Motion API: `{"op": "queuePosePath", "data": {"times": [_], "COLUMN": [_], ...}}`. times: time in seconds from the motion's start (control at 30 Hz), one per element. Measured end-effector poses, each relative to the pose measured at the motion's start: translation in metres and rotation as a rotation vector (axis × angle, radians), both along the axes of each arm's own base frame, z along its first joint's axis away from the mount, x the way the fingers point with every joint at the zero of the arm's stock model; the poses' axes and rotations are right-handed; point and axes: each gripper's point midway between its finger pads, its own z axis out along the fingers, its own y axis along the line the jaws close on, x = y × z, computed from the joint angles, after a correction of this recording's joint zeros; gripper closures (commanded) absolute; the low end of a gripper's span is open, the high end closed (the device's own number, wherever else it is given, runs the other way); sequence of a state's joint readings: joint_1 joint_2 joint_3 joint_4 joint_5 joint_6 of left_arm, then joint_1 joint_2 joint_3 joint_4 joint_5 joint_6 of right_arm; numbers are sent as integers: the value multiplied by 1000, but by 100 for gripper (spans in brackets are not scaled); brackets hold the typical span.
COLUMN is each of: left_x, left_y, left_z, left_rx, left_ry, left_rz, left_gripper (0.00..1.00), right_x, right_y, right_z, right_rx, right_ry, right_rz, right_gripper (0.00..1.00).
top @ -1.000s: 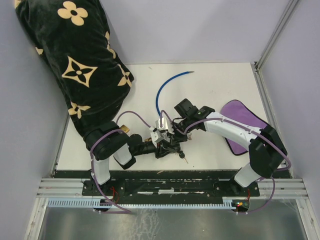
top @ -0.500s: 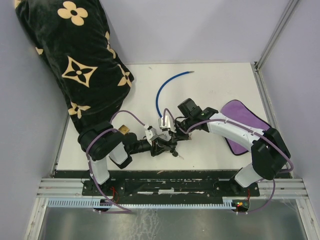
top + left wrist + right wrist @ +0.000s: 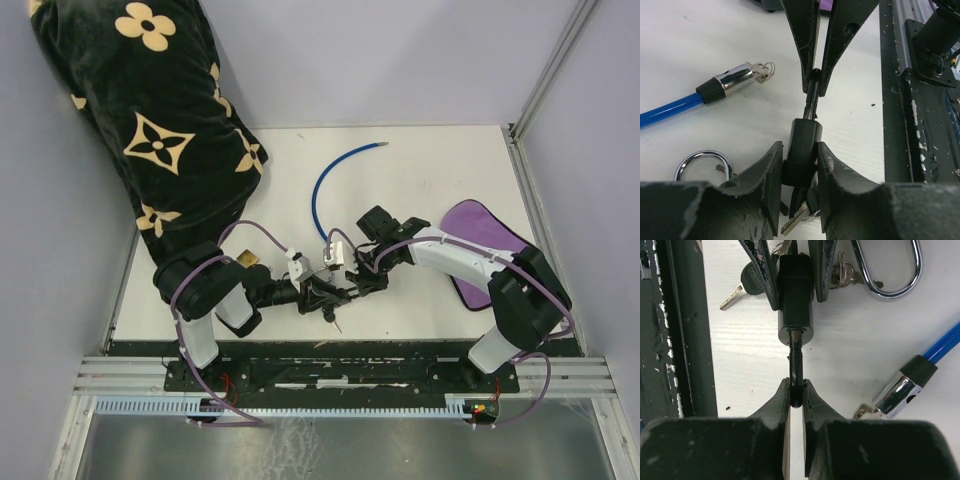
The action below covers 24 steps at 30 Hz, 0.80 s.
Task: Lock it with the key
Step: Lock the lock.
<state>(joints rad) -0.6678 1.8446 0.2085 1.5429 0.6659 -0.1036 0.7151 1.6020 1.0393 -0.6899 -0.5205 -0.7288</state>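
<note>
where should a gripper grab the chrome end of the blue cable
Probably across the chrome barrel, coming straight down from above: it lies flat and free on the table, with parallel round sides to pinch. Avoid the tip, where small keys hang loose.

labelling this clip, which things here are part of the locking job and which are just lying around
In the job:
black lock, held by the left gripper
key in it, pinched by the right gripper
chrome shackle beside it, perhaps the lock's

Lying about:
blue cable
loose key
purple cloth
black patterned fabric
</note>
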Motion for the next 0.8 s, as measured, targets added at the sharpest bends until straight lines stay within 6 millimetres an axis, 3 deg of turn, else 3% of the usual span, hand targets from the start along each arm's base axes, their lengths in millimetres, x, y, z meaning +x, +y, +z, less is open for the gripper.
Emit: {"op": "queuePosePath", "data": {"times": [0.6,0.8], "left_x": [-7,-8], "left_y": [-2,-1], "left_z": [-2,-2], "left_rx": [-5,-6], "left_ry": [28,31], "left_rz": [-49,-54], "left_gripper": [84,69], "right_x": [-10,-9], "right_y": [0,2], "right_z": [5,9], "right_rx": [40,38], "right_ry": [118,121], "right_rz": [-62,-62], "right_gripper": [98,98]}}
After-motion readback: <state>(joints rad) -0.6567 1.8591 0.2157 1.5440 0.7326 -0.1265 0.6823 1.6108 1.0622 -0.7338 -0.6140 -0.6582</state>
